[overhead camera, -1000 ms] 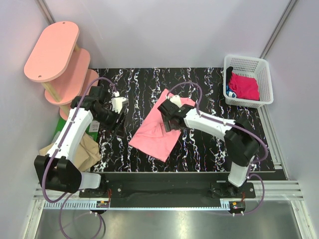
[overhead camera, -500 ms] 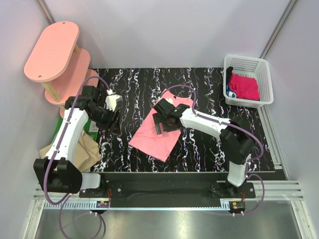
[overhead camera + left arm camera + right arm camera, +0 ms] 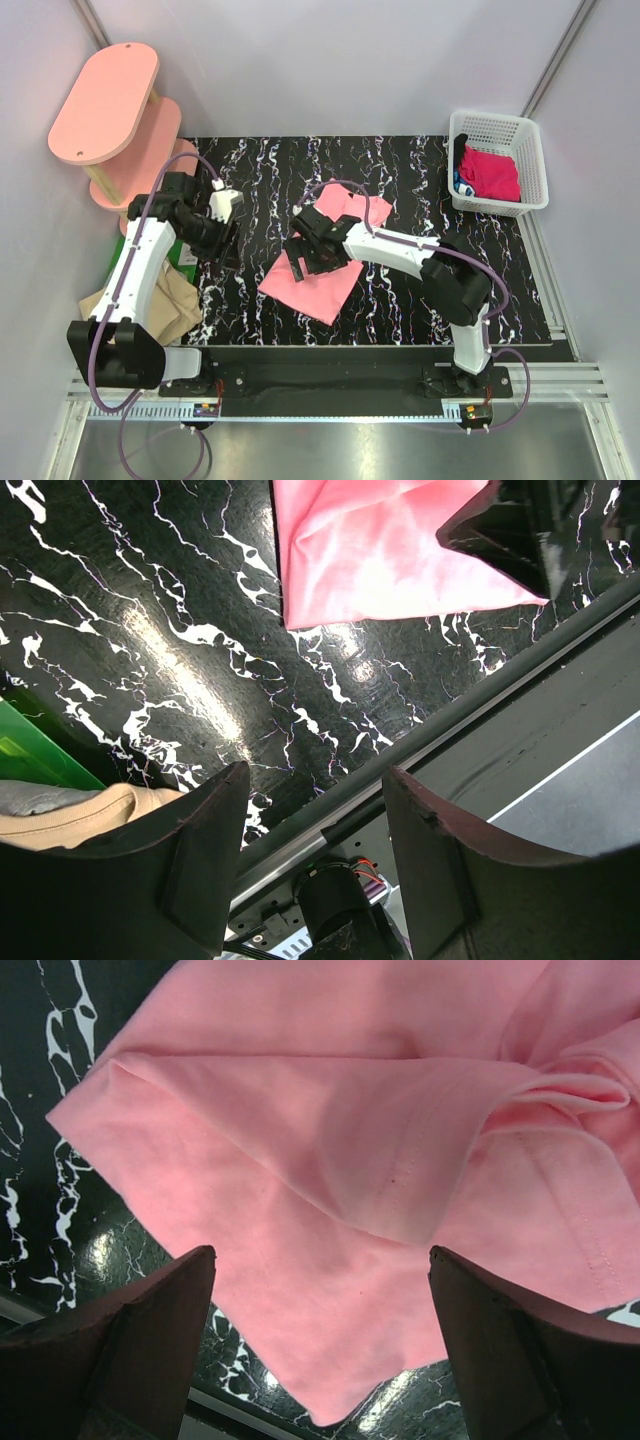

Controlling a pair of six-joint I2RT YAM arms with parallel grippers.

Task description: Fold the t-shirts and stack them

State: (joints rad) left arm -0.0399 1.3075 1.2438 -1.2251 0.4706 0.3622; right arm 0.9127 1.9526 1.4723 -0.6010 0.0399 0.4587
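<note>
The salmon-pink t-shirt (image 3: 328, 272) lies partly folded near the middle of the black marble-patterned table (image 3: 420, 300), set at a slant, one end toward the far side and its near corner pointing at the front edge. The right gripper (image 3: 305, 258) hangs directly over the shirt's left half. In the right wrist view its two fingers (image 3: 130, 1350) are spread wide, one on either side of the cloth, with a doubled layer, a hem seam and a bunched sleeve fold showing between and beyond them. Nothing is pinched in the gap, and the pictures do not show whether the fingertips touch the fabric. The left gripper (image 3: 225, 250) sits well to the left of the shirt, above bare table. In the left wrist view its fingers (image 3: 190, 860) are parted about halfway with only the table's front edge and rail between them, and it holds nothing. The pink shirt's edge and part of the right gripper lie farther off in that view. The tan-beige t-shirt (image 3: 170, 305) lies crumpled at the table's left near corner beside the left arm, next to a green object (image 3: 40, 760). The magenta-red t-shirt (image 3: 490, 172) rests in the white lattice basket (image 3: 528, 135) at the far right corner.
</note>
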